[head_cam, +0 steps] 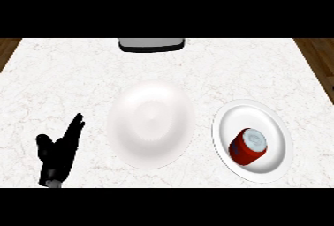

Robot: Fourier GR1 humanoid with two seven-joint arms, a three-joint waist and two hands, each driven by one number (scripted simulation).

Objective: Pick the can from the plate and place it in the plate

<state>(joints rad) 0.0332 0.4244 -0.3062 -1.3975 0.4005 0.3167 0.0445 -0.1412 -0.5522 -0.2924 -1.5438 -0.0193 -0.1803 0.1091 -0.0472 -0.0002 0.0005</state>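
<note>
In the head view, two plates lay on the surface (65,79): the middle plate (150,126) at its centre and the right plate (251,115) near its right edge, carrying the one red can (248,146). One hand showed, the left hand (58,152), by the near left corner, fingers straight and spread, holding nothing.

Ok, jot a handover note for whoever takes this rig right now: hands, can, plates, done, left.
Left hand: open, resting at the lower left of the counter, holding nothing.
Right hand: not in view.
Can: sits on the right plate, untouched.
Centre plate: no can on it yet.
Done: nothing yet.
Left: grasp the can, lift it, set it on the centre plate.
</note>
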